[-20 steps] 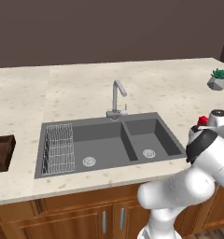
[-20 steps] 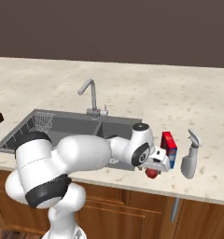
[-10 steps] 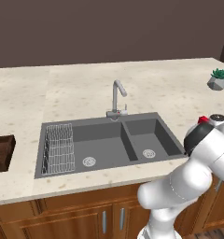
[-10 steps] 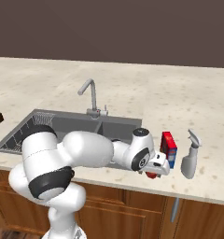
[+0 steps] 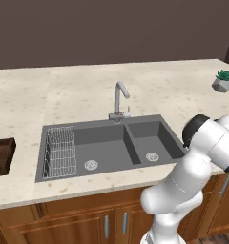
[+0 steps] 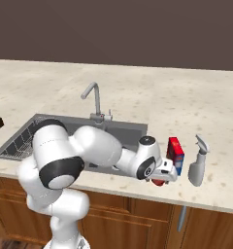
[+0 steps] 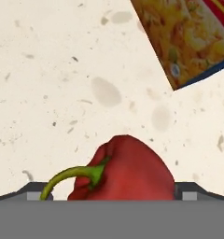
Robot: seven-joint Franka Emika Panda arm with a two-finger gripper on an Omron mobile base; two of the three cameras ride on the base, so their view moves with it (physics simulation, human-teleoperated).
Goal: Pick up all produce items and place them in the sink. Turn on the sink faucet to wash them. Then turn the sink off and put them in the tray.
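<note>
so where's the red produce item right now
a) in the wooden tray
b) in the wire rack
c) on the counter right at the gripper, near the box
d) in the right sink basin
c: the hand view shows the red pepper lying on the speckled counter between the gripper tips, with the box nearby.

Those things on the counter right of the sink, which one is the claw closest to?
The red pepper, directly at the claw; the colourful box and grey spray bottle stand farther off.
</note>
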